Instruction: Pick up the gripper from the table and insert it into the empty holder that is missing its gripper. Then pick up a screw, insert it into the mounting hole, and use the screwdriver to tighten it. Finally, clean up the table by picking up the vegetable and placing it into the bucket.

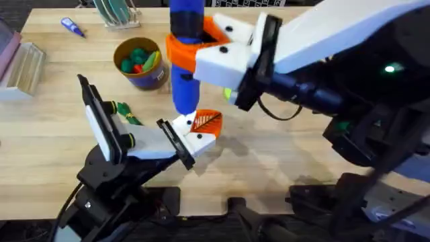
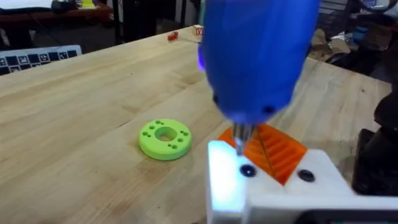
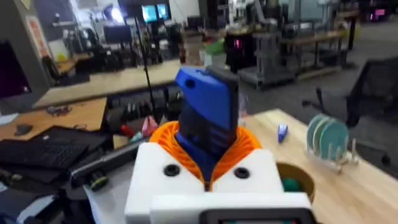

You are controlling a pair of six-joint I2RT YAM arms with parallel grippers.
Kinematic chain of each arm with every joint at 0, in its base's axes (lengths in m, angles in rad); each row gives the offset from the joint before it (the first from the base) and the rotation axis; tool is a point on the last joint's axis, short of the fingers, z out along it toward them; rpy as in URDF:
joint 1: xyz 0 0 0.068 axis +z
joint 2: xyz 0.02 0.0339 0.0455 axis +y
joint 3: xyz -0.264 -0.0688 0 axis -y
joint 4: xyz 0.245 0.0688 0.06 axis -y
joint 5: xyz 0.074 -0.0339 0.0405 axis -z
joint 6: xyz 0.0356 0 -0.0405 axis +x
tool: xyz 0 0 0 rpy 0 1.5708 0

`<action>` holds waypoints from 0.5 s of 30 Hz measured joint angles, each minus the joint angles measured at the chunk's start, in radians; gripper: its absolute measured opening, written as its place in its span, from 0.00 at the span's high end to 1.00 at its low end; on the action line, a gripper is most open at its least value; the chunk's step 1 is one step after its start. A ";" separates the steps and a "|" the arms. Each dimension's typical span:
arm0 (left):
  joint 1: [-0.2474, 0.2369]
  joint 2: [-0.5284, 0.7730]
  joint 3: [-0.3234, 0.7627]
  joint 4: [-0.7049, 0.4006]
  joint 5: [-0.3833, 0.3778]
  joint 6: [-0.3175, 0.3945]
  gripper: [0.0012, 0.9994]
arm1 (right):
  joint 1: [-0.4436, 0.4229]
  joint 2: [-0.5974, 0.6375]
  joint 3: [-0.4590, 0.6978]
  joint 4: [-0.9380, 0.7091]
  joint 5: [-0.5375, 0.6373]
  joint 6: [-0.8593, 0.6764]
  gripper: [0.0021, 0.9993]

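Right gripper [image 1: 201, 47] clamped on screwdriver [image 1: 185, 74] mid-barrel: stiff, top-heavy, slick plastic, grip snug. Bit lifting off holder [image 1: 191, 134]; left gripper [image 1: 195, 131] jaw gap closed. Vegetable [image 1: 127, 113] at 9 o'clock of the holder

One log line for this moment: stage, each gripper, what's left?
stage: screw tightened, withdrawing screwdriver | right gripper: shut on screwdriver, bit lifting off holder | left gripper: orange gripper seated | left: vegetable still outside bucket
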 joint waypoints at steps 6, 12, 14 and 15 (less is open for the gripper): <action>0.000 0.000 0.000 0.000 0.000 0.000 0.99 | -0.041 -0.028 0.000 0.085 0.006 -0.086 0.98; 0.000 0.000 0.000 0.000 0.000 0.000 0.99 | -0.188 -0.035 0.000 -0.127 0.119 -0.353 0.98; 0.000 0.000 0.000 0.000 0.000 0.000 0.99 | -0.242 -0.028 0.000 -0.224 0.179 -0.465 0.98; 0.000 0.000 0.000 0.000 0.000 0.000 0.99 | -0.265 -0.022 0.000 -0.259 0.213 -0.517 0.98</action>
